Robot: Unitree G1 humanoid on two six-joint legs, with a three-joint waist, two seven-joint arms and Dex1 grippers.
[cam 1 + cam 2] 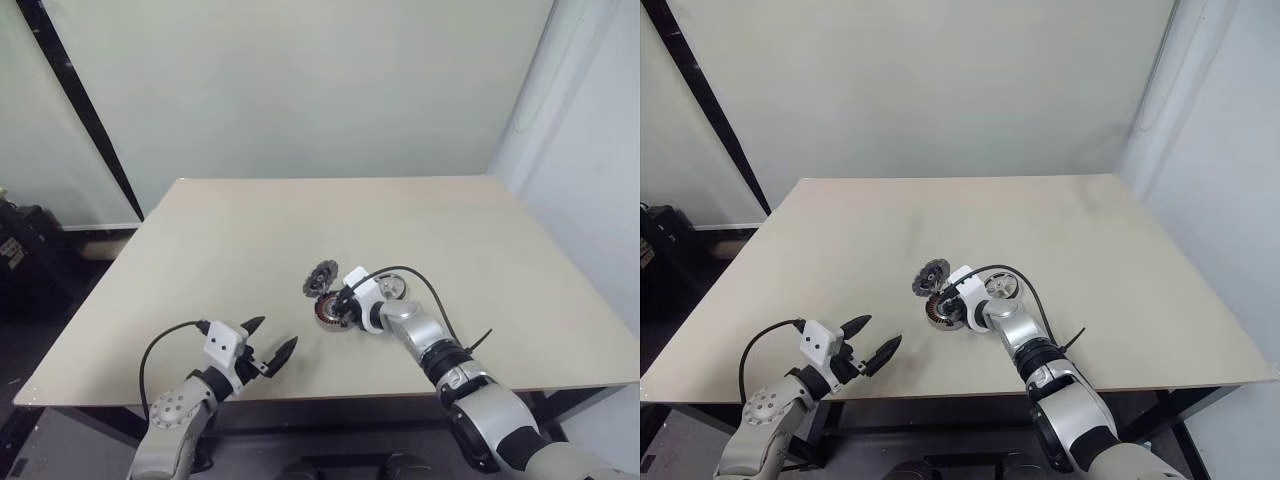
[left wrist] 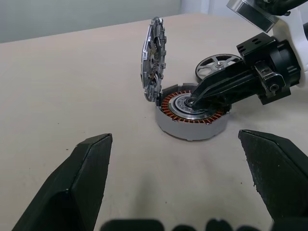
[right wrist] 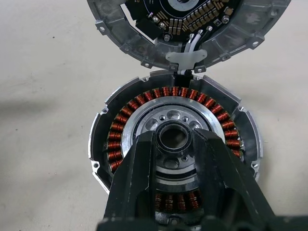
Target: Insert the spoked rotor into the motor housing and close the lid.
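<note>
Right tool (image 3: 174, 144) narrowly parted, tips inside motor housing (image 3: 103, 139) at its hub, left tool (image 1: 268, 345) spread wide, empty.

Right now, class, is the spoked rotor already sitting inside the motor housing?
No: the spoked rotor lies on the table behind the motor housing, whose copper windings are uncovered.

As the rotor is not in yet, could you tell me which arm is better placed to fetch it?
Probably the right: its gripper sits over the motor housing, beside the spoked rotor.
</note>
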